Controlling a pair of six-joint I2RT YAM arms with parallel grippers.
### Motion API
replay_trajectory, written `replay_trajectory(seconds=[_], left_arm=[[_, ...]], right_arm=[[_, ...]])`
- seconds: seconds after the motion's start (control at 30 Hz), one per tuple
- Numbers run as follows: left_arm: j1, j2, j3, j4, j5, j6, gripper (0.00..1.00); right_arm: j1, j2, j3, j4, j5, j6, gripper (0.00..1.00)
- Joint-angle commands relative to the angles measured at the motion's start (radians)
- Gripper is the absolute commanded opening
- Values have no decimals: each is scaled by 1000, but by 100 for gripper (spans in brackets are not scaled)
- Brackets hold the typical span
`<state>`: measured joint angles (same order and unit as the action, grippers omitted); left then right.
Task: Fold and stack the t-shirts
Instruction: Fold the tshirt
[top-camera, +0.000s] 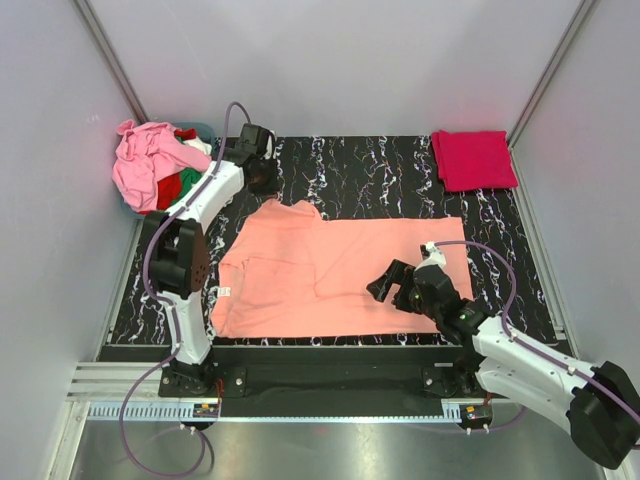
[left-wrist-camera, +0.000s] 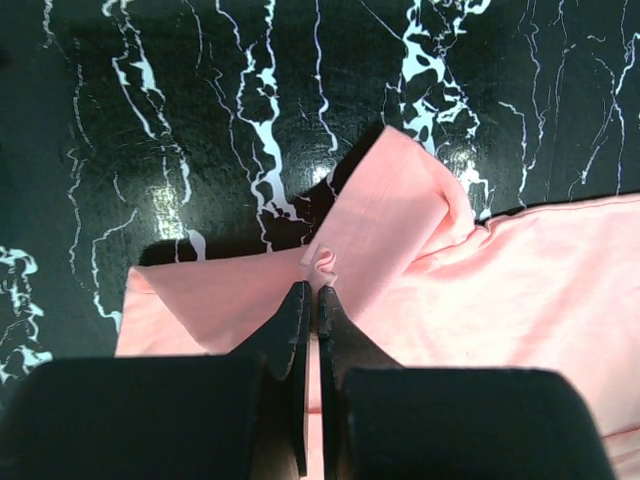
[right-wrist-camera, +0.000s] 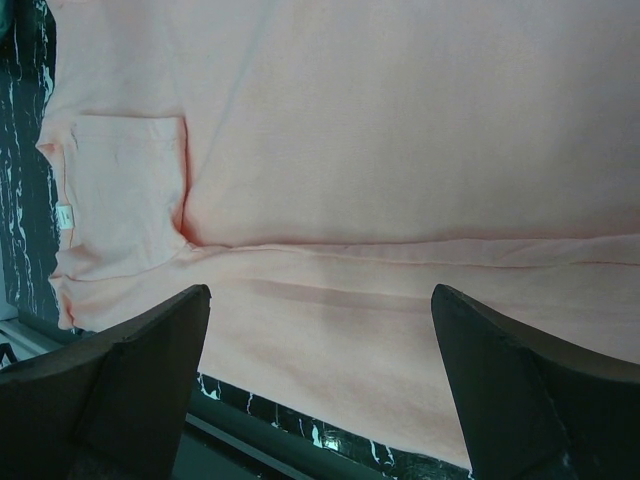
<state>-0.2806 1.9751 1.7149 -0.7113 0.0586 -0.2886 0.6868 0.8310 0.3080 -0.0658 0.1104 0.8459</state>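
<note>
A salmon-orange t-shirt (top-camera: 340, 270) lies spread flat on the black marbled mat. My left gripper (top-camera: 268, 186) is at its far left corner. In the left wrist view that gripper (left-wrist-camera: 316, 288) is shut on a small pinch of the salmon cloth (left-wrist-camera: 420, 250), where a flap is folded over. My right gripper (top-camera: 392, 290) hovers open above the shirt's near edge, right of centre. Nothing is between its wide fingers (right-wrist-camera: 150, 350), and a long crease in the shirt (right-wrist-camera: 400, 150) runs just ahead of them. A crimson-pink t-shirt (top-camera: 473, 158) lies folded at the far right corner.
A heap of unfolded shirts, light pink (top-camera: 145, 165), red and green, sits in a teal tub (top-camera: 200, 130) at the far left. Grey walls close in the mat (top-camera: 380, 170) on three sides. A metal rail (top-camera: 330, 405) runs along the near edge.
</note>
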Motion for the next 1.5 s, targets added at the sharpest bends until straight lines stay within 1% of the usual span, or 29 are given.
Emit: replay_trajectory(seconds=[0.0,0.47,0.5,0.73,0.97,1.47], left_arm=[[1,-56,6,12,-46,23,0],[-2,-78,0,18,-56,29,0],[0,-75,0,16,-83,29,0],[-2,-96,-6,19,-101,31,0],[-2,-105,-8,24,-102,28,0],[1,-122,-8,33,-88,19,0]], right_arm=[[-9,11,25,26,-5,1,100],[-9,43,39,31,-9,-1,100],[-9,46,40,29,-11,-2,100],[-12,77,52,37,-26,-8,100],[-15,109,63,50,-46,-16,100],[-18,115,62,57,-55,-19,100]])
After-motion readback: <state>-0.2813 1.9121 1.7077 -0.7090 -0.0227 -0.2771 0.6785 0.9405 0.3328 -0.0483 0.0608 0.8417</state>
